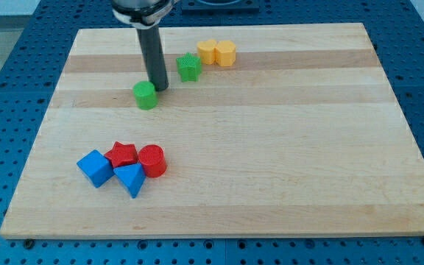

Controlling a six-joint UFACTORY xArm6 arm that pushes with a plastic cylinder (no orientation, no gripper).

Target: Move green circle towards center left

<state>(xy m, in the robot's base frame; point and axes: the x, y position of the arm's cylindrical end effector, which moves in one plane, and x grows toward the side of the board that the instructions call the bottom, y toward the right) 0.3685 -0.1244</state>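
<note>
The green circle (pixel 146 95) is a short green cylinder on the wooden board (pixel 271 147), in the upper left part of the view. My tip (pixel 158 88) stands just to its upper right, touching or nearly touching its edge. The dark rod rises straight up from there to the view's top.
A green star (pixel 189 67) lies to the right of the rod. A yellow heart (pixel 207 51) and a yellow hexagon-like block (pixel 225 53) sit together at the top. At lower left cluster a blue cube (pixel 94 168), a red star (pixel 122 155), a red cylinder (pixel 152 160) and a blue triangle (pixel 131 179).
</note>
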